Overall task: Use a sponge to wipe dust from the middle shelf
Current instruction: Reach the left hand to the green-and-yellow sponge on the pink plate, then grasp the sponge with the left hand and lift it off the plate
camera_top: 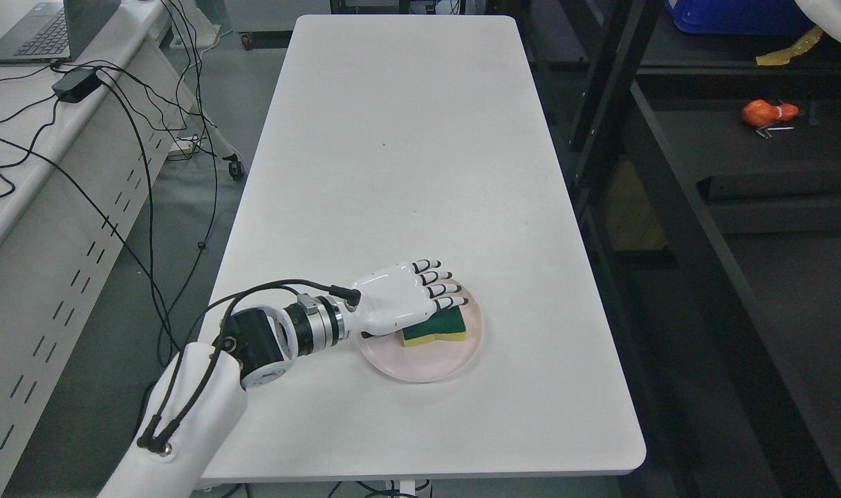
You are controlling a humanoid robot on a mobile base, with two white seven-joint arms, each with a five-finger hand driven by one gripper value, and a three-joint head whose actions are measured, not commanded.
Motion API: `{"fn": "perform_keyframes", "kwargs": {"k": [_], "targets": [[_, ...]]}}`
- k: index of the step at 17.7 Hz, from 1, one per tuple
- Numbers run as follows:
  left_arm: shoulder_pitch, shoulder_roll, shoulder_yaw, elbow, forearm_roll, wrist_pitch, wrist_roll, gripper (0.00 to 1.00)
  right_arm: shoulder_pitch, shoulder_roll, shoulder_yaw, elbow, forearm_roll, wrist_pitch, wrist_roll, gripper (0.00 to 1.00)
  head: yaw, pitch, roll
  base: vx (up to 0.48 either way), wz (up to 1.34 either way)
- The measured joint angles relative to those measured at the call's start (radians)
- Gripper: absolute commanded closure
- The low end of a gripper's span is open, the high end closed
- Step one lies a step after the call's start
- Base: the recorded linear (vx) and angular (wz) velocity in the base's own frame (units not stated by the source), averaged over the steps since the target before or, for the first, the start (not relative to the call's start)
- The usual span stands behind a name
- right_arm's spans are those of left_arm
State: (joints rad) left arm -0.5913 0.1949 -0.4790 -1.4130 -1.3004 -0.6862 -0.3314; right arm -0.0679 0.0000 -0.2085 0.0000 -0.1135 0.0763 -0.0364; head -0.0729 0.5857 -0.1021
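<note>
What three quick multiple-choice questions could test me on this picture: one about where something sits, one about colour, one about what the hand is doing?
1. Where is the sponge?
A. on the pink plate
B. on the floor
C. on the laptop

2. What colours is the sponge?
A. red and white
B. green and yellow
C. blue only

3. How are the left hand's fingers?
A. clenched in a fist away from the sponge
B. extended over the sponge
C. holding a cup

Answers: 1 A, it lies inside the plate's rim; 2 B, green top, yellow underside; 3 B, fingers reach flat across its top.
</note>
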Motion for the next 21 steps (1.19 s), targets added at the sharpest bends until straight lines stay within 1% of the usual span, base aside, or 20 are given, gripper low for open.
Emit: {"fn": "perform_keyframes", "kwargs": {"k": [2,3,6,8,9,10,12,15,16,17,21], "targets": [[0.003,-0.009,-0.019,0.004,-0.004,0.002,-0.016,0.17,0.000,0.000,0.000,0.000,0.000,0.000,0.000,0.00,0.0000,0.000,0.000,0.000,0.00],[0.004,-0.014,-0.026,0.005,-0.005,0.009,-0.026,0.21,0.000,0.000,0.000,0.000,0.000,0.000,0.000,0.00,0.0000,0.000,0.000,0.000,0.00],[0.026,-0.032,-0.025,0.003,-0.005,0.018,-0.050,0.39,0.000,0.000,0.000,0.000,0.000,0.000,0.000,0.00,0.0000,0.000,0.000,0.000,0.00],[0.048,-0.040,-0.006,0.000,0.010,0.022,-0.053,0.57,0.000,0.000,0.000,0.000,0.000,0.000,0.000,0.00,0.0000,0.000,0.000,0.000,0.00],[0.057,-0.042,0.005,-0.001,0.025,0.012,-0.058,0.67,0.000,0.000,0.000,0.000,0.000,0.000,0.000,0.00,0.0000,0.000,0.000,0.000,0.00],[0.068,-0.044,0.019,-0.002,0.050,-0.006,-0.065,0.73,0.000,0.000,0.000,0.000,0.000,0.000,0.000,0.00,0.0000,0.000,0.000,0.000,0.00],[0.091,-0.048,0.051,-0.003,0.117,-0.036,-0.088,0.84,0.000,0.000,0.000,0.000,0.000,0.000,0.000,0.00,0.0000,0.000,0.000,0.000,0.00],[0.142,-0.054,0.120,-0.005,0.260,-0.054,-0.137,0.94,0.000,0.000,0.000,0.000,0.000,0.000,0.000,0.00,0.0000,0.000,0.000,0.000,0.00],[0.156,-0.056,0.141,-0.004,0.305,-0.057,-0.146,0.98,0.000,0.000,0.000,0.000,0.000,0.000,0.000,0.00,0.0000,0.000,0.000,0.000,0.00],[0.171,-0.058,0.166,-0.004,0.362,-0.058,-0.155,1.00,0.000,0.000,0.000,0.000,0.000,0.000,0.000,0.00,0.0000,0.000,0.000,0.000,0.00],[0.211,-0.065,0.266,-0.005,0.592,-0.058,-0.153,1.00,0.000,0.000,0.000,0.000,0.000,0.000,0.000,0.00,0.0000,0.000,0.000,0.000,0.00]]}}
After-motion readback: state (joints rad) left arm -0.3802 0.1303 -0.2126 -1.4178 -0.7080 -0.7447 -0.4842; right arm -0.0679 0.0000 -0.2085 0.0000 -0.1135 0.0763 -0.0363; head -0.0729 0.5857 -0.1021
